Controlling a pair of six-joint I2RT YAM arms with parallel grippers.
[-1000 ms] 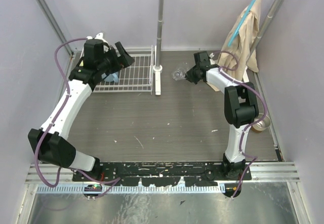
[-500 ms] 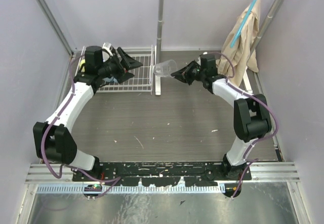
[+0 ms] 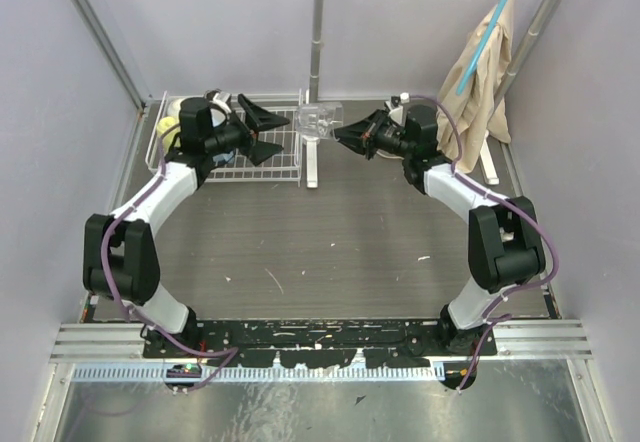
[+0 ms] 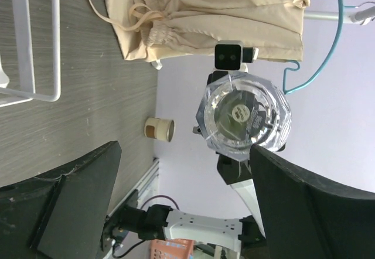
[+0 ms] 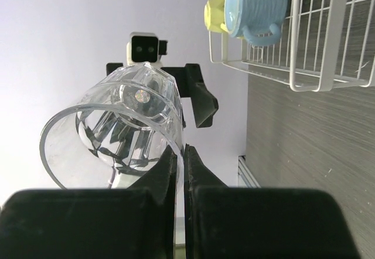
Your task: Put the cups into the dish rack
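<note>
My right gripper (image 3: 342,135) is shut on the rim of the clear glass (image 3: 322,120), holding it on its side in the air just right of the dish rack (image 3: 272,157). The right wrist view shows the glass (image 5: 117,124) pinched at its rim by my right gripper (image 5: 183,153). My left gripper (image 3: 280,134) hovers over the rack, open wide, facing the glass's base (image 4: 246,112) with a gap between them. A light blue mug (image 5: 255,4) and a yellow mug (image 5: 214,13) sit in the rack's far left corner.
An upright white-grey pole (image 3: 316,42) stands on a base right beside the rack's right edge. A beige cloth bag (image 3: 482,62) hangs on a teal hanger at the back right. A small brown can (image 4: 159,128) sits on the table near the right wall.
My right gripper has lifted the glass off the table and carried it left toward the rack. My left gripper has swung up and turned to face the glass, staying open.
</note>
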